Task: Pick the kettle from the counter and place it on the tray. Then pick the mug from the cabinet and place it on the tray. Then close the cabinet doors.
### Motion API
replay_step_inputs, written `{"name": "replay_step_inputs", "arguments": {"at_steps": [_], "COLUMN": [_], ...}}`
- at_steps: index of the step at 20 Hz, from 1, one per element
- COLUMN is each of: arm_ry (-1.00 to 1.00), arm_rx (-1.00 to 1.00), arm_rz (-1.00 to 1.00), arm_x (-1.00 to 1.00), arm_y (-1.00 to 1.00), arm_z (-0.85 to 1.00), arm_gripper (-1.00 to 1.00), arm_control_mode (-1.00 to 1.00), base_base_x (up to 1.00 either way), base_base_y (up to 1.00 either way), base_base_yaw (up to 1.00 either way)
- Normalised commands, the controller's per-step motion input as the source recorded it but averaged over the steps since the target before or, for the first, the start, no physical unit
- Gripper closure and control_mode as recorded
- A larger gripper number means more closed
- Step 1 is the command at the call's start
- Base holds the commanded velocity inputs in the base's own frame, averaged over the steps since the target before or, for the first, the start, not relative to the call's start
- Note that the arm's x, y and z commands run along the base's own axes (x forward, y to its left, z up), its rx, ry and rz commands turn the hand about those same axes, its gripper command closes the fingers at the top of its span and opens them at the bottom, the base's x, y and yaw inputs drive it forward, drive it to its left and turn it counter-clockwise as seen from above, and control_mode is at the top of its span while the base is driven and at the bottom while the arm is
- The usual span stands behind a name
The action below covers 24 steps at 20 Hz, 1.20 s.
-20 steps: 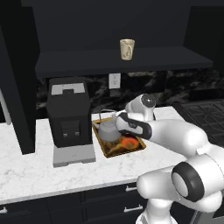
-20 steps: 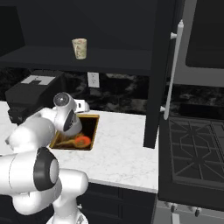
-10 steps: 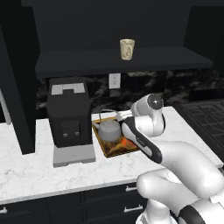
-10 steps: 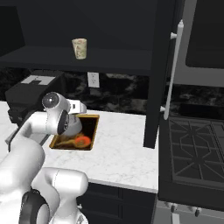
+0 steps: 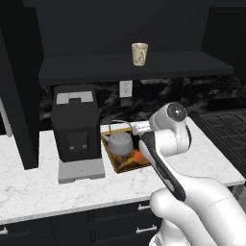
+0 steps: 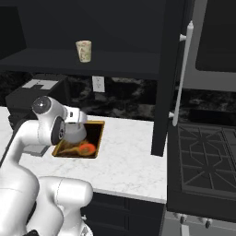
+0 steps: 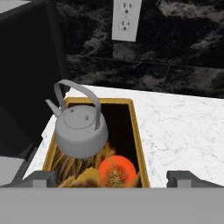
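I am in a kitchen. I see a white marble counter (image 5: 38,187), a black coffee machine (image 5: 76,126), a stove (image 6: 203,161) and a wall outlet (image 7: 127,19).

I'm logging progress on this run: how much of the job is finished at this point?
Done: the kettle sits inside the tray on the counter. In hand: nothing; the hand is open, above the tray's near end. Left: the mug stands on the cabinet shelf, and the cabinet door is open.
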Motion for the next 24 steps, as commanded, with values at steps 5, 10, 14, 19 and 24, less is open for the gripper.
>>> {"name": "replay_step_inputs", "arguments": {"at_steps": [5, 10, 14, 19, 24], "arm_ry": [0.1, 0.04, 0.0, -0.19, -0.11], "arm_rx": [0.02, 0.05, 0.01, 0.0, 0.0], "arm_rz": [0.0, 0.0, 0.0, -0.02, -0.09], "arm_x": [-0.38, -0.37, -0.21, -0.24, -0.18], "arm_y": [-0.11, -0.12, -0.13, -0.12, -0.07], "arm_z": [0.14, 0.26, 0.35, 0.44, 0.53], "arm_gripper": [-1.0, -1.0, -1.0, -1.0, -1.0], "arm_control_mode": [-1.0, -1.0, -1.0, -1.0, -1.0], "base_base_x": [0.0, 0.0, 0.0, 0.0, 0.0], "base_base_y": [0.0, 0.0, 0.0, 0.0, 0.0], "base_base_yaw": [0.0, 0.0, 0.0, 0.0, 0.0]}}
